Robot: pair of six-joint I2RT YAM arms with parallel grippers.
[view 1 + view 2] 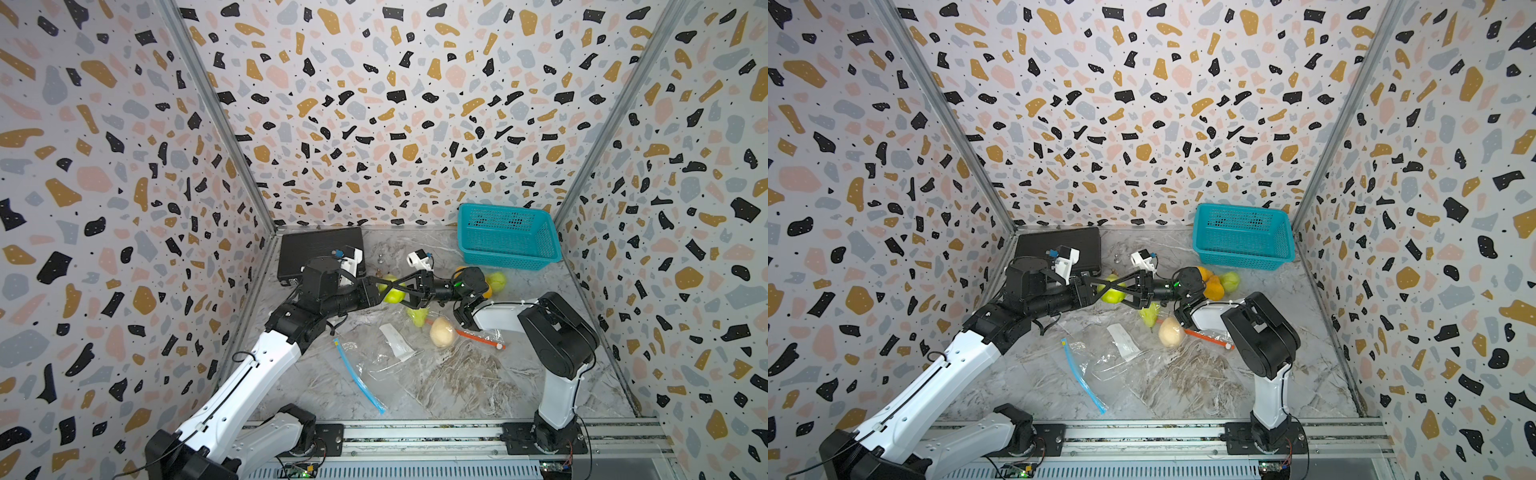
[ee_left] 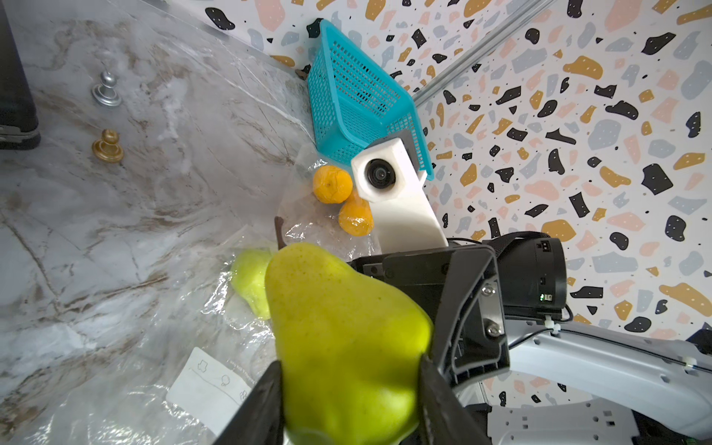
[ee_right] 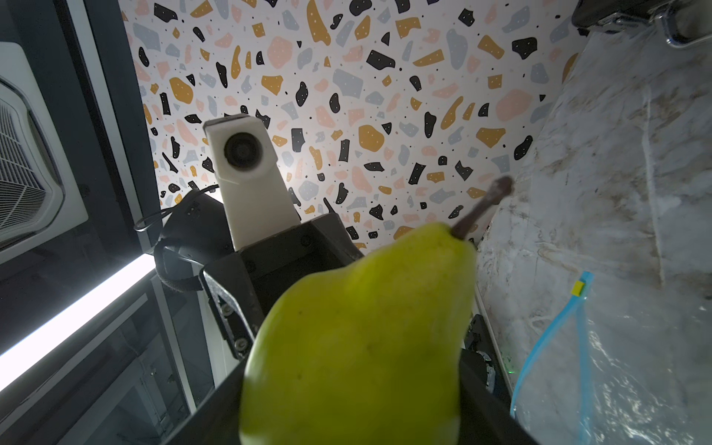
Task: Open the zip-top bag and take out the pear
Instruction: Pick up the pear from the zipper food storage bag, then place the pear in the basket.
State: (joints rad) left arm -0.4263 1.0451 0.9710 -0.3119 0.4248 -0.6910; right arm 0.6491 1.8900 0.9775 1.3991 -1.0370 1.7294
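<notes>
A green pear [image 1: 392, 293] [image 1: 1113, 294] hangs above the marble table, behind the middle, with both grippers meeting on it. My left gripper [image 1: 401, 289] [image 2: 348, 385] reaches in from the left, and its fingers press the pear [image 2: 346, 339] on both sides. My right gripper [image 1: 384, 289] [image 3: 352, 393] comes from the right, its fingers also against the pear [image 3: 358, 339]. The zip-top bag [image 1: 386, 361] [image 1: 1100, 365] lies flat and empty-looking in front of them, with a blue zip strip [image 1: 359, 376] [image 3: 578, 327] and a white label [image 2: 208, 385].
A teal basket [image 1: 509, 237] stands at the back right and a black case [image 1: 320, 249] at the back left. Under the grippers lie another green pear [image 1: 417, 316] in plastic, a tan fruit [image 1: 441, 332] in a red-zip bag, and bagged oranges [image 2: 331, 184]. Two chess pawns [image 2: 106, 90] stand near the case.
</notes>
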